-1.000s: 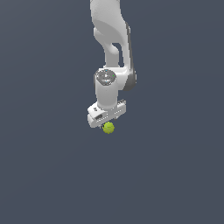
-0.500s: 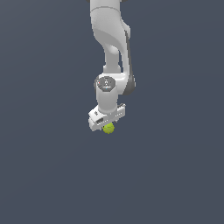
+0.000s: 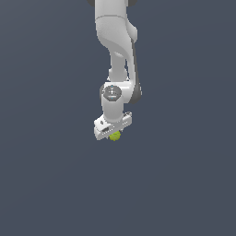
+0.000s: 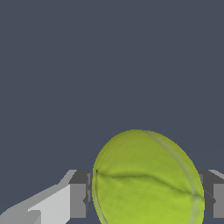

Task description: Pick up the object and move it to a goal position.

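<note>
1. Where the wrist view looks closest, the small yellow-green ball with faint pale seam lines (image 4: pixel 146 179) fills the gap between the two grey finger pads (image 4: pixel 81 194), one at each flank, so the white end effector (image 4: pixel 144 197) reads as clamped on the ball.
2. In the exterior view the same ball (image 3: pixel 115 135) peeks out just under the white end effector (image 3: pixel 113 129), directly beneath it and touching it, with no offset to either side.
3. Whether the ball rests on the flat dark grey surface (image 3: pixel 55 184) or hangs clear of it cannot be told; no shadow or contact line shows.
4. Being round, the ball has no long axis to line up, so the grip direction matters little.
5. Farther back, the white jointed arm (image 3: pixel 115 41) rises steeply from the wrist toward the far edge of the exterior view.
6. No goal marker is visible, so which way the carry must go cannot be judged.
</note>
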`<state>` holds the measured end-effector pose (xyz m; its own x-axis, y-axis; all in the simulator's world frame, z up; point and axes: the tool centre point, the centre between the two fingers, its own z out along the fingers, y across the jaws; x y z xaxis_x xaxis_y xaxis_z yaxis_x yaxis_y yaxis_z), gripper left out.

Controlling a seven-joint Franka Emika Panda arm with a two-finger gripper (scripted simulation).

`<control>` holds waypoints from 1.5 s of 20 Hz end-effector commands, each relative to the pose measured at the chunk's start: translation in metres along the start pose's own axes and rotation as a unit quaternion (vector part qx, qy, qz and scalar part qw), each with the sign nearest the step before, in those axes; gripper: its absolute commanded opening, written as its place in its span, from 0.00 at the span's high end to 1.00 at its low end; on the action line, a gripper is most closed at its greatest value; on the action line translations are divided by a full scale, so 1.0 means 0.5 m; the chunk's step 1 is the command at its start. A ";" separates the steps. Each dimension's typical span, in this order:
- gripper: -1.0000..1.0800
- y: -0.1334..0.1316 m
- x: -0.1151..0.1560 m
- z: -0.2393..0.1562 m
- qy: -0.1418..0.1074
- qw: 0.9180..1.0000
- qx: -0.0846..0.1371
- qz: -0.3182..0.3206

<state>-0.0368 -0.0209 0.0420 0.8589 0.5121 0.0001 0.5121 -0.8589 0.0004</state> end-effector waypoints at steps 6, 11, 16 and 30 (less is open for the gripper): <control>1.00 -0.001 0.001 0.002 0.000 1.000 0.000 0.000; 1.00 -0.001 0.001 -0.005 0.000 1.000 0.000 0.000; 1.00 -0.010 0.009 -0.039 0.000 1.000 0.000 0.000; 1.00 -0.073 0.067 -0.284 0.000 1.000 0.000 -0.001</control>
<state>-0.0283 0.0218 0.1659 0.8584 0.5130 -0.0015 0.5130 -0.8584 0.0001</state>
